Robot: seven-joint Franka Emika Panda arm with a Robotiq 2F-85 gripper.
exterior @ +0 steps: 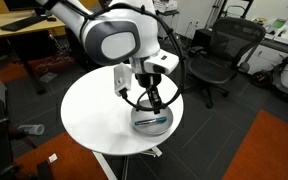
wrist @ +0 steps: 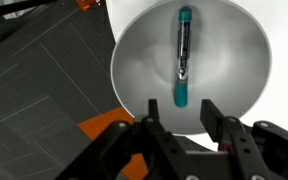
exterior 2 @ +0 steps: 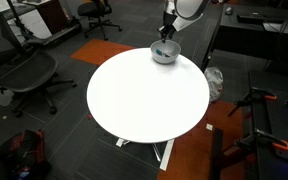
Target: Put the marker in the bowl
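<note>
1. The end effector hung with its jaws wide apart and empty.
2. The marker lay inside the bowl, directly beneath the end effector.
3. The bowl stood on the table.

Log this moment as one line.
marker: lying inside bowl | gripper: open, empty, above bowl | bowl: near table edge
</note>
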